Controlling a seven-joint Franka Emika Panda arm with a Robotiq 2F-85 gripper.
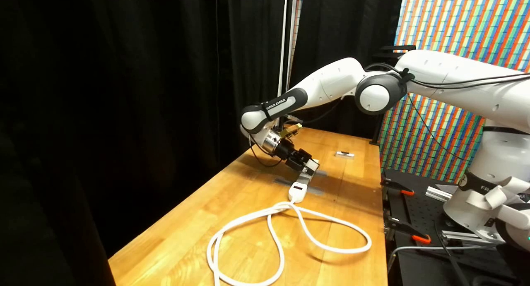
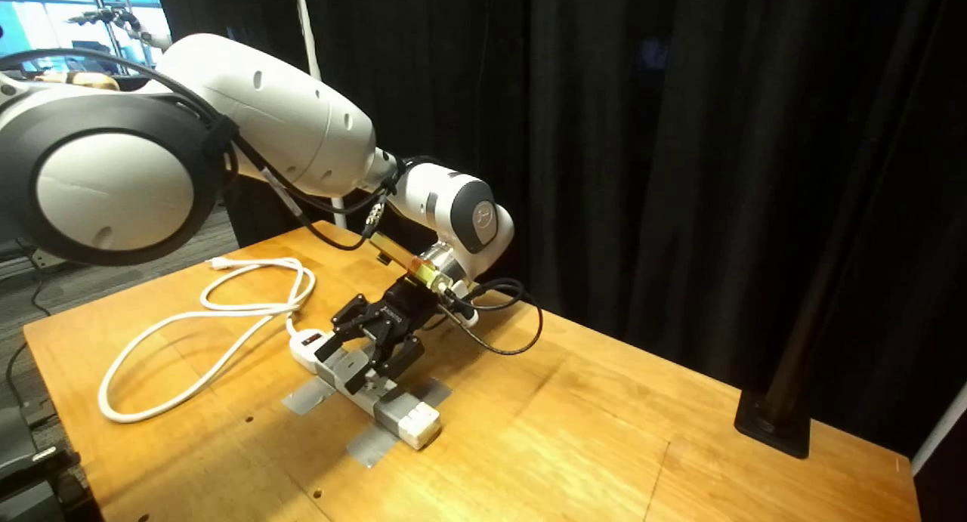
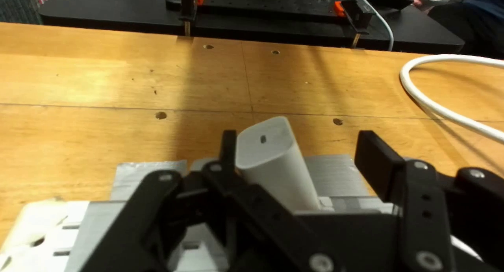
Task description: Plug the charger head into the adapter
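the hand [image 3: 298,148] is spread around the charger head [image 3: 277,165], closer on one side, clamping nothing. i'd fear a sideways drift levering it crooked on the power strip [image 2: 363,398].

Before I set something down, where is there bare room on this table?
The table is bare between the adapter and the black stand base, also between the white cable and the black curtain. Crowded at the adapter: tape, fingers and charger head close together.
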